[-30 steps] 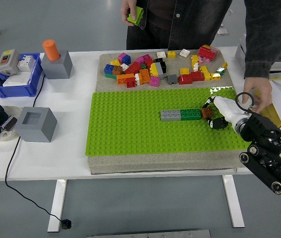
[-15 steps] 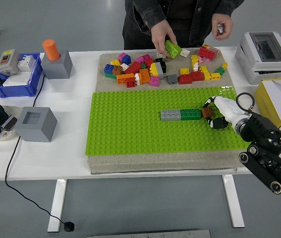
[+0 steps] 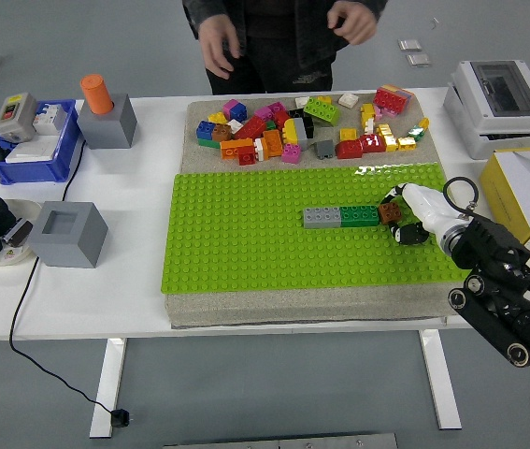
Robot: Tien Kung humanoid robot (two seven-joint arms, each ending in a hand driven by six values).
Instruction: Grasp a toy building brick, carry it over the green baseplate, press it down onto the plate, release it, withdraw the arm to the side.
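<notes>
My right hand [image 3: 412, 217] reaches in from four o'clock over the green baseplate [image 3: 246, 243], fingers open around one brown brick [image 3: 390, 212] seated on the plate (my left arm is out of view). The brick touches the three o'clock end of a row with two others: one green brick [image 3: 359, 216], then one grey brick [image 3: 322, 217] toward nine o'clock. At twelve o'clock, past the plate's far edge, lies a heap of loose bricks [image 3: 302, 126], too many to count. Beyond the table [image 3: 143, 201], a person's two hands [image 3: 218, 42] hang empty.
</notes>
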